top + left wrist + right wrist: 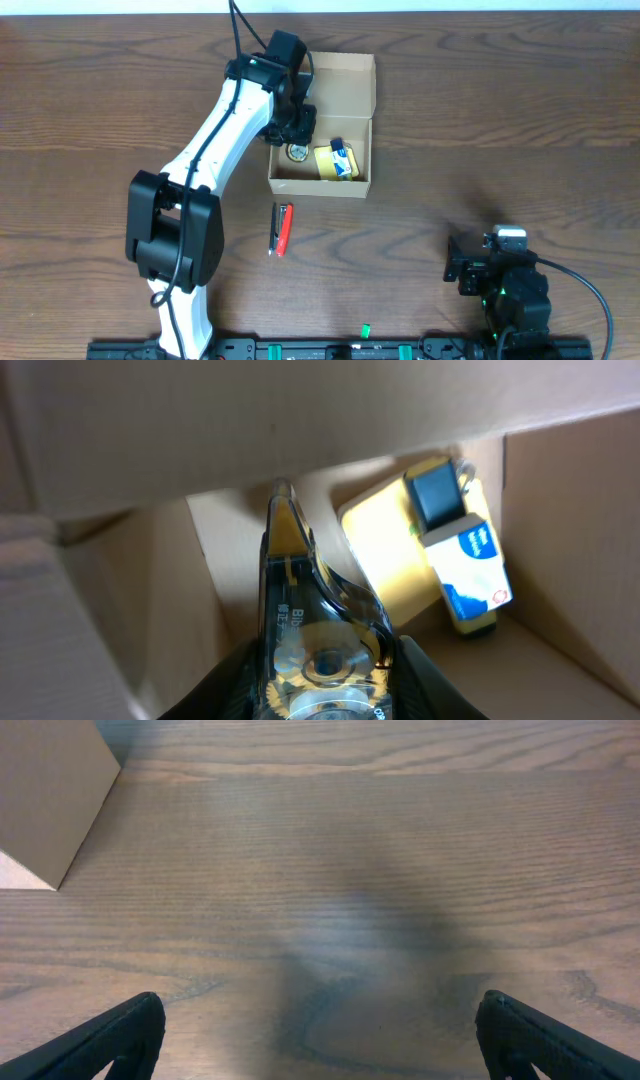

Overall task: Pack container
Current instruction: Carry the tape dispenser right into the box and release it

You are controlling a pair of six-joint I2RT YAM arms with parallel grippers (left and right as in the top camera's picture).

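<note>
Reaching down into the container (350,80), left hand (293,126) gripping a tape dispenser (300,630)

A robotics lab or test bench is indicated. Two robot arms are seen at a dark wood-grain table (480,130): the white and black left arm (215,150) and the black right arm (500,285), both set by a black rail (300,350) along the near edge. A cable (236,20) is run to the left arm. Office goods are laid out: a cardboard box (345,80), a yellow pad (385,555), a clear tape dispenser (310,640), a red and black tool (284,228).
</note>
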